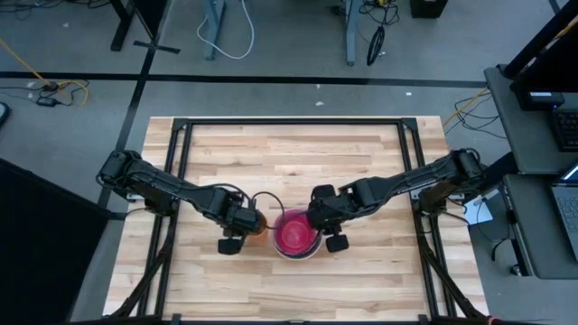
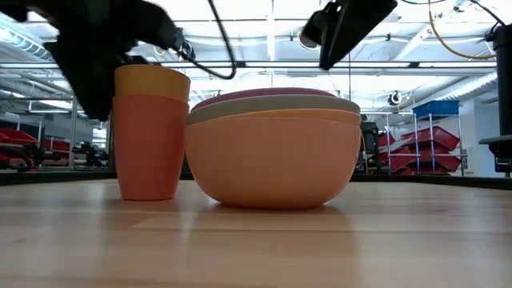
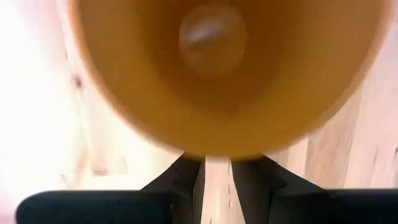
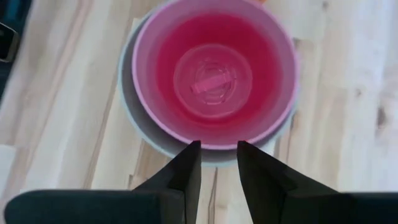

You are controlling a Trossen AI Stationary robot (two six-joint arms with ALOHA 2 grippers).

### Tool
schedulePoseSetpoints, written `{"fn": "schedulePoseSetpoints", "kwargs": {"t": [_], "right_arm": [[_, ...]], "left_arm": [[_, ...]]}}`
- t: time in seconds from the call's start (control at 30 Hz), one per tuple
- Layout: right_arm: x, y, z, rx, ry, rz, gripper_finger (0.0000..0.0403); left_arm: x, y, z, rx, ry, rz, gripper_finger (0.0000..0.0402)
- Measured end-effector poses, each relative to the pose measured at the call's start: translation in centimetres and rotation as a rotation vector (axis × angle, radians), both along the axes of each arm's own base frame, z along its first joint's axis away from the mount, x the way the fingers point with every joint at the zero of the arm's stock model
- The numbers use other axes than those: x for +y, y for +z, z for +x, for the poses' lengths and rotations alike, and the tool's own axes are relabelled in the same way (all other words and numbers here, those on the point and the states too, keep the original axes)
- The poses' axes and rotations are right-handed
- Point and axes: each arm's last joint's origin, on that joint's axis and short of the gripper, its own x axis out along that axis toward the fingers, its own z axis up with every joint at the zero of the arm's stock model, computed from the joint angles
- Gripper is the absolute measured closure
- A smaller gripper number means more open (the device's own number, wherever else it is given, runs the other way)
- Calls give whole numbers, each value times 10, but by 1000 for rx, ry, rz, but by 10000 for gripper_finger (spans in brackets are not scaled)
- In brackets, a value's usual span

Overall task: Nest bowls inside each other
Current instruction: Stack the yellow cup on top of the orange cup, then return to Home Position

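Observation:
Four bowls stand nested at the table's middle: pale pink (image 2: 272, 164) at the bottom, then orange (image 2: 272, 117), grey-green (image 2: 272, 104), and magenta (image 4: 214, 74) on top. To their left a yellow-orange cup (image 2: 152, 80) sits inside an orange cup (image 2: 148, 148). My right gripper (image 4: 217, 155) hangs above the stack's rim, its fingers a narrow gap apart with nothing between them. My left gripper (image 3: 217, 180) points down beside the cups. Its fingers, also a narrow gap apart, stand outside the cup's wall, and the rim hides their tips. My left gripper stands close against the outside of the yellow-orange cup (image 3: 217, 146), fingers pointing down. The cup's rim hides the fingertips, so I cannot tell whether they touch it.
The wooden table has free room toward its far edge (image 1: 289, 153) and near edge (image 1: 289, 289). A black frame (image 1: 181, 126) runs around the tabletop. Both arms reach in from the left and right sides and meet at the middle.

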Motion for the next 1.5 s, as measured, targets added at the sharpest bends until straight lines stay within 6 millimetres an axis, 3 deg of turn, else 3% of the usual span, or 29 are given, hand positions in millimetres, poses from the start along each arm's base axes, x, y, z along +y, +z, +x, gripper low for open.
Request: {"fn": "schedulePoseSetpoints", "kwargs": {"t": [0.13, 0.23, 0.43, 0.6, 0.73, 0.9, 1.03, 1.33, 1.5], "right_arm": [[-5, 25, -18, -55, -8, 13, 320], [-10, 46, -37, -106, -26, 14, 337], [-18, 84, -81, -215, -28, -21, 395], [-20, 111, -113, -355, 26, -2, 402], [-21, 127, -133, -450, 59, 22, 403], [-16, 141, -147, -618, 134, 45, 403], [-8, 124, -151, -698, 202, 57, 403], [-10, 46, -169, -751, 185, 146, 403], [-15, 14, -183, -843, 188, 231, 403]], "left_arm": [[6, 11, -21, 115, 30, 41, 339], [13, 30, -38, 74, 83, 102, 339], [30, 80, -76, -253, 115, 151, 372], [42, 120, -101, -627, 62, 131, 399], [46, 144, -111, -871, -26, 129, 401], [45, 163, -108, -1072, -156, 176, 401], [40, 171, -98, -1179, -290, 147, 401], [35, 165, -84, -1160, -328, 137, 401], [39, 141, -72, -1218, -307, 172, 401]]}}
